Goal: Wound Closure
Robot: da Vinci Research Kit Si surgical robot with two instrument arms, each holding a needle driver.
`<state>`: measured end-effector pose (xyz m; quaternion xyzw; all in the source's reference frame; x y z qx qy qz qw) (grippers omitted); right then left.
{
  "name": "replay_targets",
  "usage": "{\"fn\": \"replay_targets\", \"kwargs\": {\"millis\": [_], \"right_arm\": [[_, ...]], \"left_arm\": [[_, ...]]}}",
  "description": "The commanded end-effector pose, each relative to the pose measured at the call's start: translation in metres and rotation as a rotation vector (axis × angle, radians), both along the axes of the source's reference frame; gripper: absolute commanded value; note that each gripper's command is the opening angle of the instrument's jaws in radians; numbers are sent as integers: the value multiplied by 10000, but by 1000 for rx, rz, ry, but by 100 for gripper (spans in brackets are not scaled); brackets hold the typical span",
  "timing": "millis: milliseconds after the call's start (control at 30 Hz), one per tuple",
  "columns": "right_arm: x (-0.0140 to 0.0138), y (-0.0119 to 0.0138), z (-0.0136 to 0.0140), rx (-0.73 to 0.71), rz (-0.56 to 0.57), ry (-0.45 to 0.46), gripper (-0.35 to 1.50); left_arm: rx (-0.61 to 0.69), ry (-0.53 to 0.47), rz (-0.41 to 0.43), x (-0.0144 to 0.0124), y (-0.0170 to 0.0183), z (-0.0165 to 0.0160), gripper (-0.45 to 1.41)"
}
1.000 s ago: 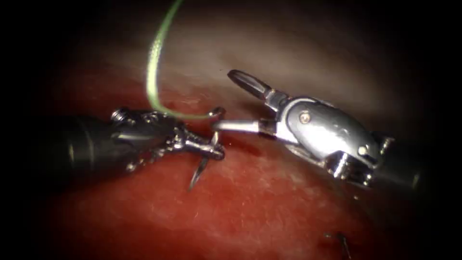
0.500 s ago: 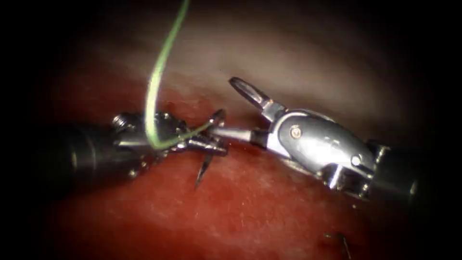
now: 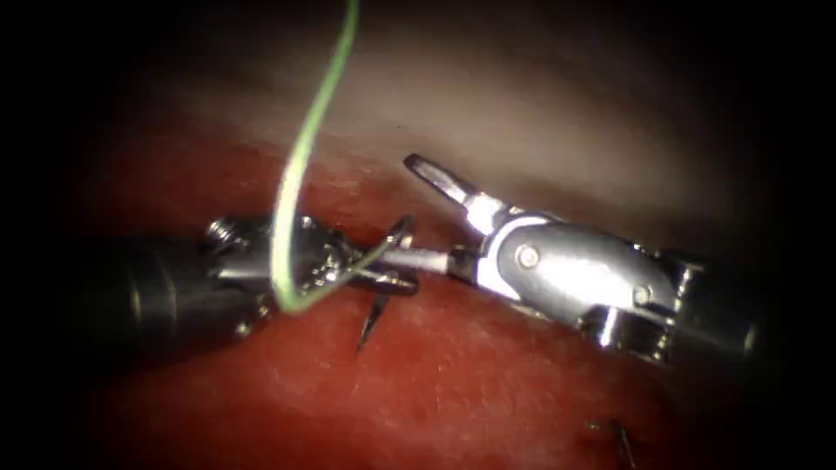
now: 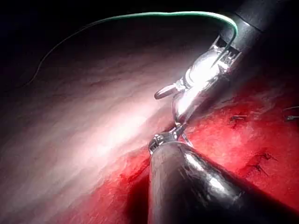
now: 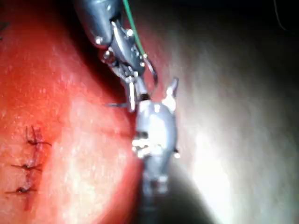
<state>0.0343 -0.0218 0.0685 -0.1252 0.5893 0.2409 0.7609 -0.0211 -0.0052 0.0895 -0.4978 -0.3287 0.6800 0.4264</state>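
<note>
Endoscope view puts the needle point(image 3: 383, 287) crosswise in your left tool point(image 3: 383, 277), jaws clenched near mid-curve, its point hanging below them, free of the tissue point(image 3: 488, 374). Green thread point(image 3: 300, 165) runs from the swaged end above those jaws, loops across the tool's wrist and climbs away. Your right tool point(image 3: 418, 209) stands with jaws parted, lower jaw reaching to the needle, likely placed to take it.

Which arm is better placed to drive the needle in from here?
Probably left: the left tool is shut on the needle mid-curve, its tip pointing down at the tissue. The right tool is open, holding nothing.
</note>
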Motion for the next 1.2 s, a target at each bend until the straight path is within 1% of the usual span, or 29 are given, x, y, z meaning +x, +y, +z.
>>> {"fn": "replay_targets", "kwargs": {"millis": [33, 67, 100, 133, 167, 433, 600, 633, 667, 700, 733, 767, 800, 833, 867, 933, 967, 1033, 1067, 1100, 1167, 1200], "right_arm": [[7, 3, 6, -9, -11, 5, 59], [7, 2, 6, -14, -19, 6, 44], [6, 2, 5, -19, -28, 8, 19], [5, 2, 5, -21, -35, 17, -11], [4, 2, 5, -31, -44, 14, -35], [-1, 1, 7, -49, -104, -9, -35], [-1, 3, 7, -53, -112, -6, -35], [-2, 5, 7, -54, -118, -11, -35], [-2, 6, 7, -54, -118, -11, -35], [-3, 7, 8, -53, -118, -11, -35], [-3, 7, 8, -53, -118, -11, -35], [-3, 11, 9, -48, -122, -13, -35], [-4, 15, 11, -45, -124, -13, -35], [-4, 18, 12, -43, -123, -13, -35], [-6, 23, 15, -42, -125, -10, -35], [-7, 28, 21, -41, -124, -10, -35], [-9, 33, 28, -40, -127, -11, -35], [-11, 39, 38, -46, -131, -1, -35], [-12, 45, 50, -51, -137, 8, -35], [-12, 49, 54, -43, -139, 21, -35], [-12, 58, 65, -36, -141, 37, -35], [-12, 64, 70, -37, -145, 44, -35]], "left_arm": [[-6, 2, 6, -6, 0, 5, -45], [-6, 4, 8, -6, 0, 5, -45], [-5, 6, 11, -5, 0, 5, -45], [-5, 8, 13, -5, -1, 5, -45], [-4, 9, 16, -5, -1, 5, -45], [-31, 10, 32, -2, -1, 5, -45], [-42, 9, 36, -2, -1, 5, -45], [-92, 4, 53, -2, 0, 5, -37], [-115, 8, 57, -2, 1, 5, -11], [-168, 16, 67, -2, 2, 6, 20], [-168, 16, 67, -2, 2, 6, 20], [-272, 66, 71, -2, 4, 7, 49], [-341, 158, 49, 0, 7, 8, 71], [-339, 193, 32, 1, 8, 9, 79], [-327, 202, 27, 7, 10, 10, 89], [-308, 168, 42, 16, 11, 10, 98], [-317, 153, 55, 28, 12, 8, 101], [-343, 159, 53, 41, 12, 7, 101], [-372, 170, 64, 51, 10, 7, 99], [-394, 172, 75, 55, 8, 7, 96], [-407, 176, 83, 65, 3, 10, 82], [-409, 177, 84, 68, 2, 12, 67]]}}
